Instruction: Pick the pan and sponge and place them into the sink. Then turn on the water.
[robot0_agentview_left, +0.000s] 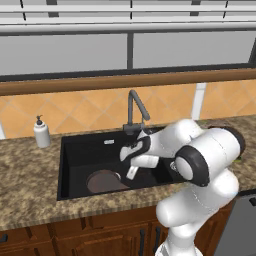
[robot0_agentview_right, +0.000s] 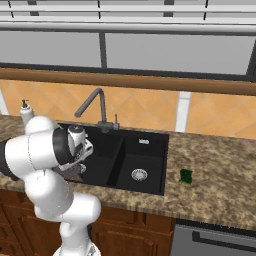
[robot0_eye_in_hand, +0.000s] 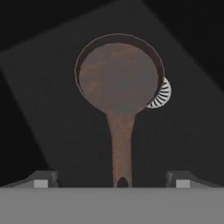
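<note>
The brown-grey pan (robot0_eye_in_hand: 119, 74) lies flat on the floor of the sink's large basin (robot0_agentview_left: 80, 155), half covering the silver drain (robot0_eye_in_hand: 161, 94); the pan (robot0_agentview_left: 102, 181) sits at the basin's front. Its long handle (robot0_eye_in_hand: 121, 148) runs back between my fingertips (robot0_eye_in_hand: 41, 181) without touching them. My gripper (robot0_eye_in_hand: 111, 183) hangs open just above the handle's end, and this gripper (robot0_agentview_left: 131, 170) is above the large basin. The green sponge (robot0_agentview_right: 186, 176) rests on the counter right of the sink (robot0_agentview_right: 145, 150). No stream comes from the grey faucet (robot0_agentview_left: 136, 107).
A white soap dispenser (robot0_agentview_left: 41, 132) stands on the granite counter left of the sink. The smaller basin (robot0_agentview_right: 142, 162) holds just its drain (robot0_agentview_right: 139, 174). The faucet (robot0_agentview_right: 92, 102) arches over the divider behind my hand. A dishwasher front (robot0_agentview_right: 220, 240) is at the lower right.
</note>
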